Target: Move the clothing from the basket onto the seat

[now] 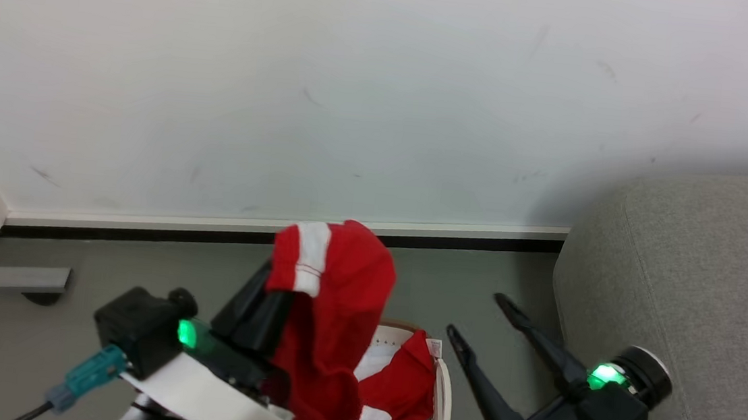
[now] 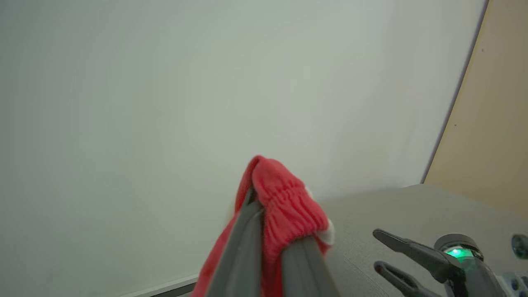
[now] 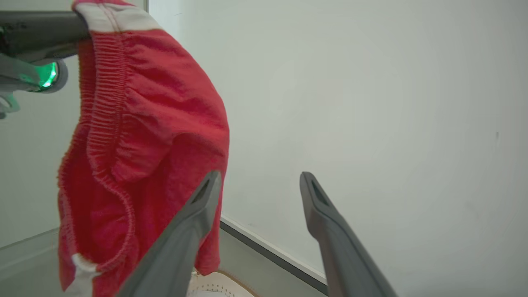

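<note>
Pinches red clothing (image 1: 339, 302) with the left claw (image 2: 278, 218) pressed together, lower centre of the head view, cloth hanging over the basket (image 1: 443, 392) at the bottom edge, more red-and-white cloth inside. Holds the right claw (image 1: 475, 313) spread wide at lower right, empty, clear of the cloth. Beyond, at right edge, grey seat (image 1: 679, 277); farthest back, floor (image 1: 139, 264) and white wall (image 1: 356, 100).

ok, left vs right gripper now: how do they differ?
Left gripper is shut on a red garment held above the basket; right gripper is open and empty. Left gripper is over the basket; right gripper is nearer the seat. Both have dark fingers and a green light.
</note>
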